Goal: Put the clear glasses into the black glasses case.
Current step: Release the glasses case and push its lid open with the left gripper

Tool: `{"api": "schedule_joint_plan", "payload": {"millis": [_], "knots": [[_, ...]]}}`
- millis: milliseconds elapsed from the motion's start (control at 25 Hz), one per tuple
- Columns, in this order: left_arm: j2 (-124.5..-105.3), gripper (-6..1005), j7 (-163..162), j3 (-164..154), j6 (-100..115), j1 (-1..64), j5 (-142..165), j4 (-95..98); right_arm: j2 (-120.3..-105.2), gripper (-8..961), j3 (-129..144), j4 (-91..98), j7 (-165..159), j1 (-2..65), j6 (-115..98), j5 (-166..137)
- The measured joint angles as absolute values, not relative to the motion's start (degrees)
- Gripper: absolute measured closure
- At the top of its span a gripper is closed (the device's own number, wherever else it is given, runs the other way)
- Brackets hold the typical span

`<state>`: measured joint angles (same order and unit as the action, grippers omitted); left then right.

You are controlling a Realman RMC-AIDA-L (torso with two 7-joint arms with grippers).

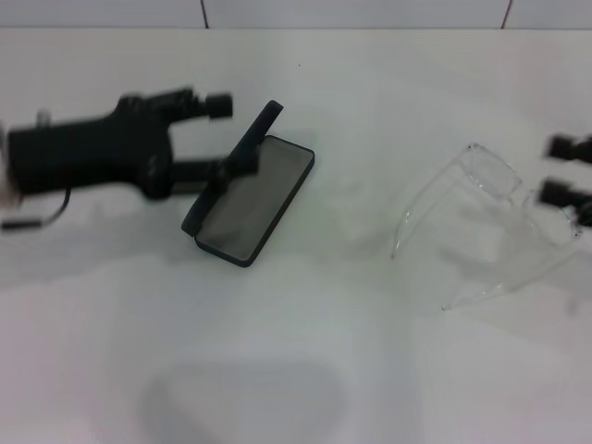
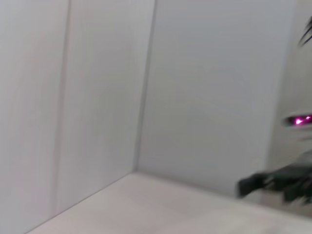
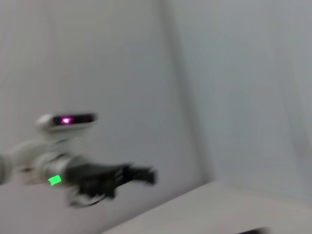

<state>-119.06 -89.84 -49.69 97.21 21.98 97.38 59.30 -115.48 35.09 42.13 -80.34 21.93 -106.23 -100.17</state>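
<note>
Nearby, both grippers stood spread: left gripper (image 1: 225, 137) beside the open matte black hinged case (image 1: 250, 197), right gripper (image 1: 566, 170) flanking light, likely fragile transparent plastic glasses (image 1: 481, 217), best gripped at the frame.

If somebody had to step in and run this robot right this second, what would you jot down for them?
Left gripper: open, fingers up in the air near the raised lid of the black glasses case, not clamped on it.
Right gripper: open, at the table's right edge beside the clear glasses, not holding them.
Case: lies open on the white table, grey lining up, nothing inside.
Glasses: rest on the table well to the right of the case, temple arms unfolded.
Done: case is open.
Left: grasp the glasses, carry them over, lay them in the case.
</note>
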Motion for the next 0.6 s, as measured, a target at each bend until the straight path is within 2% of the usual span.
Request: {"api": "schedule_joint_plan", "payload": {"millis": [120, 400, 600], "knots": [[-119.83, 145, -97.17, -51.79, 92.86, 24.05, 101.94, 66.42, -115.36, 186, 27.42, 41.95, -80.34, 19.10, -106.24, -100.21], [-119.80, 146, -122.82, -63.15, 82.54, 27.85, 113.23, 82.10, -115.19, 186, 21.14, 41.51, -78.63, 14.56, -109.56, -100.20], [-119.79, 148, -144.55, -74.39, 76.01, 30.15, 135.51, 91.23, -114.85, 186, 19.27, 40.12, -74.59, 13.15, -116.73, -100.19]]}}
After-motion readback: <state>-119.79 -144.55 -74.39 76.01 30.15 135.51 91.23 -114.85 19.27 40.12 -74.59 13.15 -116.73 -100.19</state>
